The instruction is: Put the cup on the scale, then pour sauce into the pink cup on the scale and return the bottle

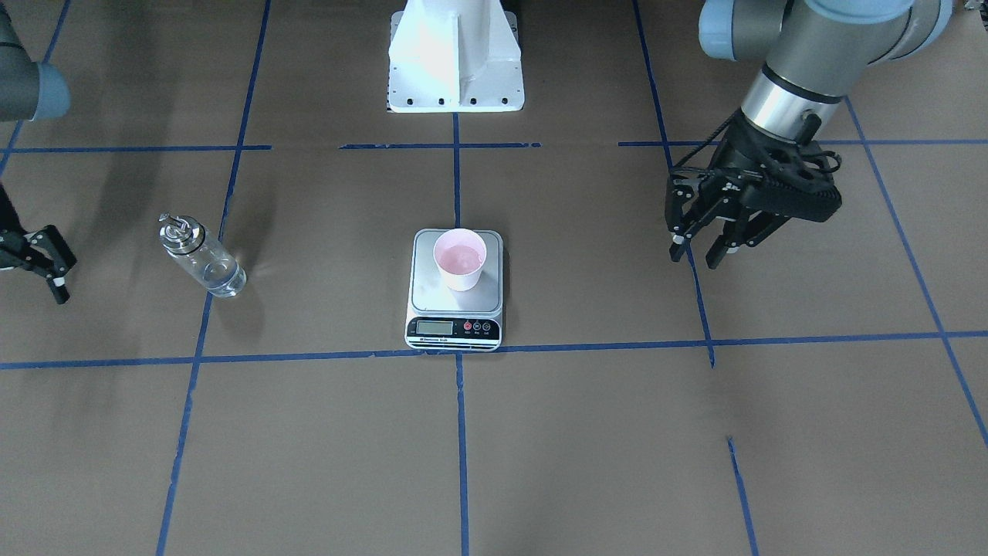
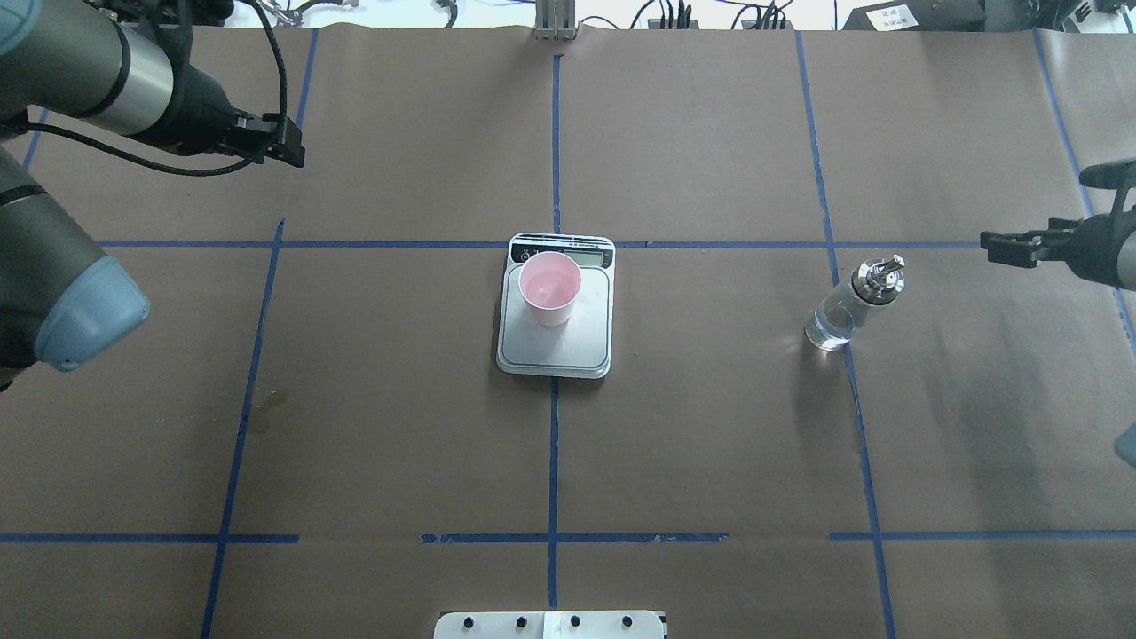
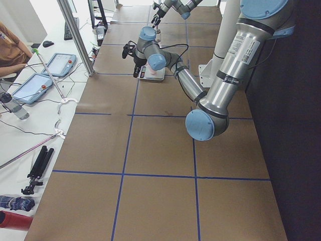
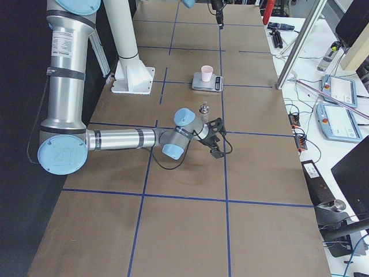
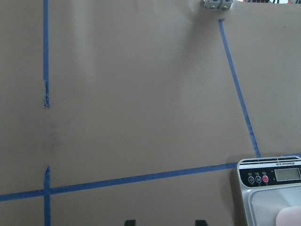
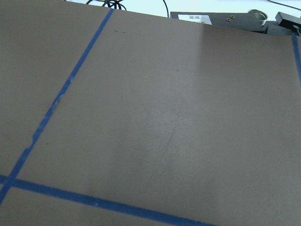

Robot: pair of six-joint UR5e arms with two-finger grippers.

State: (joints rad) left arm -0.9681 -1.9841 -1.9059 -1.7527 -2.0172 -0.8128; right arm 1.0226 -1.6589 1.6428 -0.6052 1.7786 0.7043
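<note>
Cup (image 1: 460, 259) is sitting on the scale (image 1: 430, 292) at mid-table, bottle (image 1: 202, 255) standing well apart on brown paper (image 1: 617, 448) gridded with blue tape (image 1: 461, 432). I'm seeing left claw (image 1: 696, 259) and right claw (image 2: 990, 241) hanging spread, gripping nothing. Right claw's getting cropped up front; display (image 1: 434, 327) is unreadable.

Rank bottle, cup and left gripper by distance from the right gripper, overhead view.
1. bottle, beside the right gripper, on the view's right.
2. cup, centre, standing on the scale.
3. left gripper, far upper left.
</note>
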